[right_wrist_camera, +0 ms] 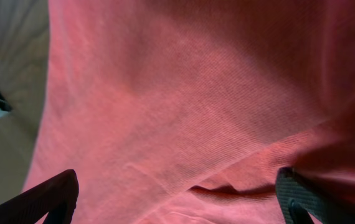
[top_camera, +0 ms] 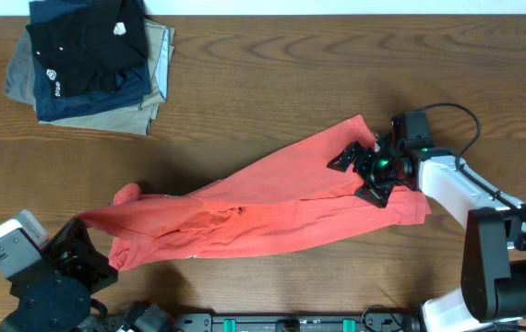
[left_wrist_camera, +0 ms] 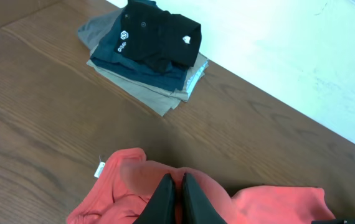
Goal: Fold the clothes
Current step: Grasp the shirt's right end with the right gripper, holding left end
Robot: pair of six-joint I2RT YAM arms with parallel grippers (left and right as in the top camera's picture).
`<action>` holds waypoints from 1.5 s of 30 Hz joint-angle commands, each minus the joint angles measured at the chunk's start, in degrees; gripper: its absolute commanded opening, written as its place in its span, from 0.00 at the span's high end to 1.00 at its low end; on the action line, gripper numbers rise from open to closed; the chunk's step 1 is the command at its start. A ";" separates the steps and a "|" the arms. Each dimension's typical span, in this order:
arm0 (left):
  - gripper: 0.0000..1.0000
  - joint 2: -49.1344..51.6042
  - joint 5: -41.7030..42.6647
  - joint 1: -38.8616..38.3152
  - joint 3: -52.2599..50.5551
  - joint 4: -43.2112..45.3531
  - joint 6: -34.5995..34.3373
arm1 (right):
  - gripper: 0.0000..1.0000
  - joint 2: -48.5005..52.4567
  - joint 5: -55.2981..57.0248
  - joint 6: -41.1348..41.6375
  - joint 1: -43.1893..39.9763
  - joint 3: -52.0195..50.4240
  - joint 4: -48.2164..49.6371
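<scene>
The clothes, a coral-red T-shirt (top_camera: 263, 198), lie stretched in a long crumpled band from the lower left to the right of the wooden table. At its left end my left gripper (top_camera: 84, 231) is shut on the fabric. In the left wrist view the black fingers (left_wrist_camera: 165, 199) pinch a raised fold of the shirt (left_wrist_camera: 258, 202), with its white neck tag (left_wrist_camera: 99, 169) lying nearby. My right gripper (top_camera: 357, 175) hovers low over the shirt's right end, jaws wide open. In the right wrist view both fingertips (right_wrist_camera: 53, 199) straddle a creased fold of the red cloth (right_wrist_camera: 184, 93), holding nothing.
A stack of folded black, navy and khaki garments (top_camera: 92, 60) sits at the far left corner, also seen in the left wrist view as the stack (left_wrist_camera: 146, 50). A white surface (left_wrist_camera: 289, 50) borders the table's far edge. Bare wood (top_camera: 291, 74) lies behind the shirt.
</scene>
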 commanded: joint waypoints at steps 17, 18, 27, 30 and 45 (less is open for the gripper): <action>0.94 -0.35 -1.68 0.13 4.94 -1.25 0.35 | 0.01 -0.61 -2.82 0.31 -0.20 -1.36 6.12; 0.94 -0.35 -1.70 0.13 5.38 -1.33 0.46 | 0.01 -0.74 -2.82 -0.26 -0.20 -1.03 6.03; 0.94 -0.35 -1.66 0.13 5.79 -3.26 -0.35 | 0.01 -2.05 -2.82 -2.29 1.36 -0.48 4.98; 0.94 -0.35 -1.66 0.13 6.62 -2.84 -0.35 | 0.01 -2.05 -2.56 -2.32 2.51 -0.48 5.70; 0.94 -0.35 -0.76 0.13 8.79 -2.93 -0.31 | 0.04 -2.05 5.22 1.25 7.10 -0.52 6.45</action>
